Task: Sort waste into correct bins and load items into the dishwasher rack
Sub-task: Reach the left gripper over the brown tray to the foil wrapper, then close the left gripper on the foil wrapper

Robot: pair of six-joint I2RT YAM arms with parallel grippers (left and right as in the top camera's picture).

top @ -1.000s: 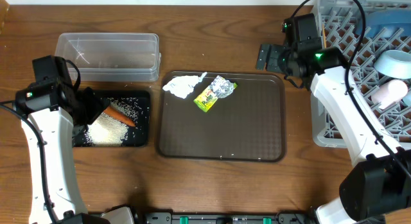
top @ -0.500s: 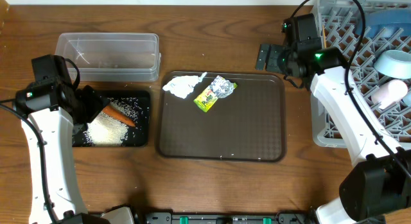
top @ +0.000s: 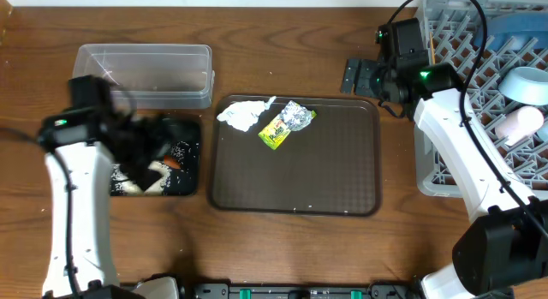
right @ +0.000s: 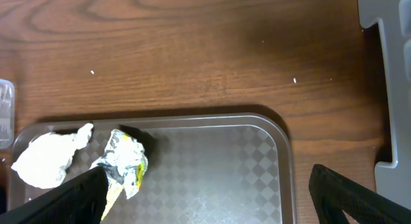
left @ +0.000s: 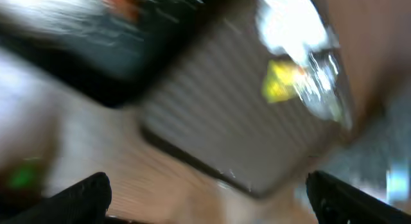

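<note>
The white rice [top: 122, 177] and the orange carrot [top: 171, 162] lie in the black tray [top: 192, 149]. My left gripper [top: 154, 153] is blurred over that tray; in the left wrist view [left: 205, 198] its fingers stand wide apart and empty. The white tissue [top: 242, 115] and the foil wrapper [top: 287, 123] lie on the brown tray [top: 325, 175]. Both show in the right wrist view: tissue [right: 45, 161], wrapper [right: 125, 161]. My right gripper [top: 353, 76] is open and empty, above the tray's far right corner. The clear tub [top: 145, 72] stands behind the black tray.
The grey rack [top: 475, 102] at the right holds the dark-blue bowl [top: 514, 29], light-blue bowl [top: 524, 83], white cup [top: 521, 123] and chopsticks [top: 434, 49]. Its corner shows in the right wrist view [right: 392, 57]. Loose rice grains dot the table.
My left arm has swung to the right over the black tray and is blurred with motion. The right arm, the tissue and the wrapper have not moved.
</note>
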